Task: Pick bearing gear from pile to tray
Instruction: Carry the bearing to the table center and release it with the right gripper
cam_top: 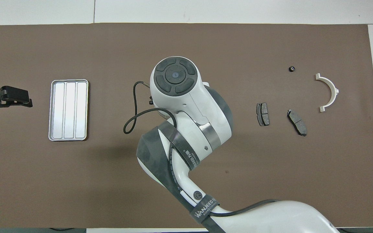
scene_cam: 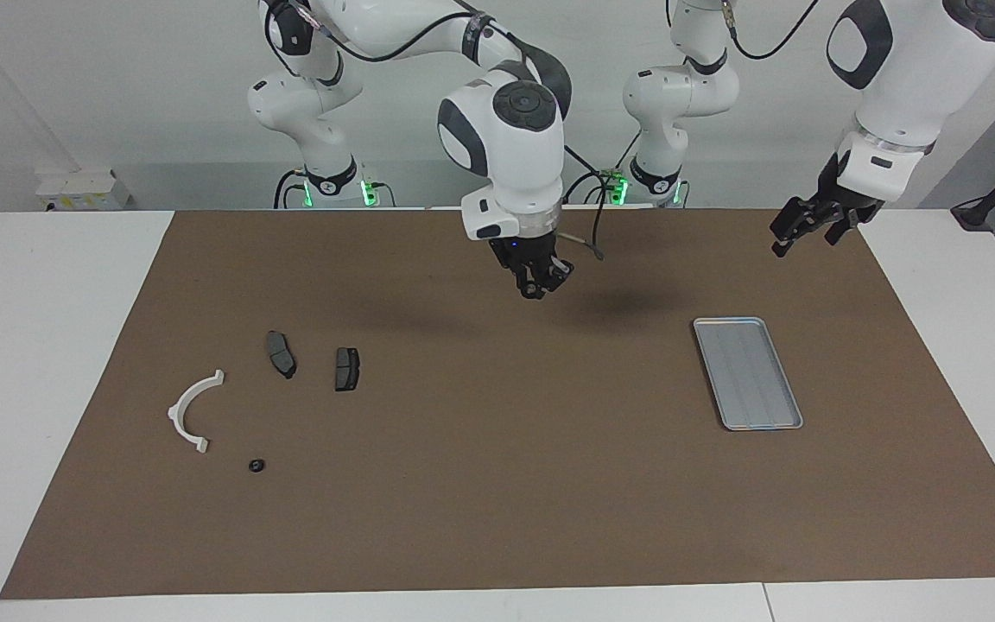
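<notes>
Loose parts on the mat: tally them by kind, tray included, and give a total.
Brake pads: 2
White bracket: 1
Black ring: 1
Tray: 1
Total: 5

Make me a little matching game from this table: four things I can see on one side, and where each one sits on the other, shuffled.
Things:
1. tray
2. white half-ring bracket
3. small black ring
4. right gripper

Places:
A. raised over the bare middle of the mat
B. at the left arm's end of the table
C. beside the bracket, farther from the robots
D. outermost at the right arm's end

Pairs: 1-B, 2-D, 3-C, 4-A
</notes>
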`<state>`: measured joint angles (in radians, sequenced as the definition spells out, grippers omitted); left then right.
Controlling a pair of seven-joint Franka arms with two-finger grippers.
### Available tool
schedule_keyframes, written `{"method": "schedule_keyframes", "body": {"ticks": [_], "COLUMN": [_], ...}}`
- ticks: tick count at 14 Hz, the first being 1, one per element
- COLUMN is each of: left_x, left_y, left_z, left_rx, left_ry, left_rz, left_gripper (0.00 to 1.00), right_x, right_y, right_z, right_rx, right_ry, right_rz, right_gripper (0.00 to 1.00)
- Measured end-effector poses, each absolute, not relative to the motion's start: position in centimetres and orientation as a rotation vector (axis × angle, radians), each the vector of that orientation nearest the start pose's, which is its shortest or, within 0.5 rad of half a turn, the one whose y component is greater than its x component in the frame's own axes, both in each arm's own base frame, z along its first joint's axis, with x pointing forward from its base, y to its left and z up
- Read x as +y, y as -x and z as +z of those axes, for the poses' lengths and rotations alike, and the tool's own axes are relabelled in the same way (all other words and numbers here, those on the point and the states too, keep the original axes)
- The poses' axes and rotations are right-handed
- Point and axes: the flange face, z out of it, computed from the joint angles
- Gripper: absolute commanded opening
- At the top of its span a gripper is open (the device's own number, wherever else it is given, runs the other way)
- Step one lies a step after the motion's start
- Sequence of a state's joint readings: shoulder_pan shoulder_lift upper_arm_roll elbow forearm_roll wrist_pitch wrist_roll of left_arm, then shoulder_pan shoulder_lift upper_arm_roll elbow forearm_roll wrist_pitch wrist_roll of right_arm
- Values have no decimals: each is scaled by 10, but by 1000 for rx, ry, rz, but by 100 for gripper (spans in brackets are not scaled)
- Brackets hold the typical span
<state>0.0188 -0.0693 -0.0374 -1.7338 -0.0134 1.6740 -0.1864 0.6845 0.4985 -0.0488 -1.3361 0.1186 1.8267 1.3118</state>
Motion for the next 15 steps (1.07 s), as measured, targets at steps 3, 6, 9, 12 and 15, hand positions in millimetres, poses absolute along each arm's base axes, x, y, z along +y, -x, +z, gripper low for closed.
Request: {"method": "schedule_keyframes", "body": {"ticks": [3,6,9,12,15], "left_x": [-12,-12,-12,-12,-12], "left_y": [-539,-539,-539,-539,-539], "left_z": [594,594,594,594,594], "left_rx": [-266,-266,-266,-266,-266], "left_ry": [3142,3142,3142,3142,3142], "left_rz": [-13,-13,-13,-13,-13], "left_gripper": [100,100,100,100,100], "right_x": [468,481,478,480,480], "right_y": [-550,-553,-561,-561,-560], "right_z": [364,316,306,296,290], "right_rx": [1100,1115,1126,1121,1121], "right_ry": [2925,2913,2890,2883,2882], "right_rz": [135,111,84,73,72], "right_gripper": [0,0,0,0,100]}}
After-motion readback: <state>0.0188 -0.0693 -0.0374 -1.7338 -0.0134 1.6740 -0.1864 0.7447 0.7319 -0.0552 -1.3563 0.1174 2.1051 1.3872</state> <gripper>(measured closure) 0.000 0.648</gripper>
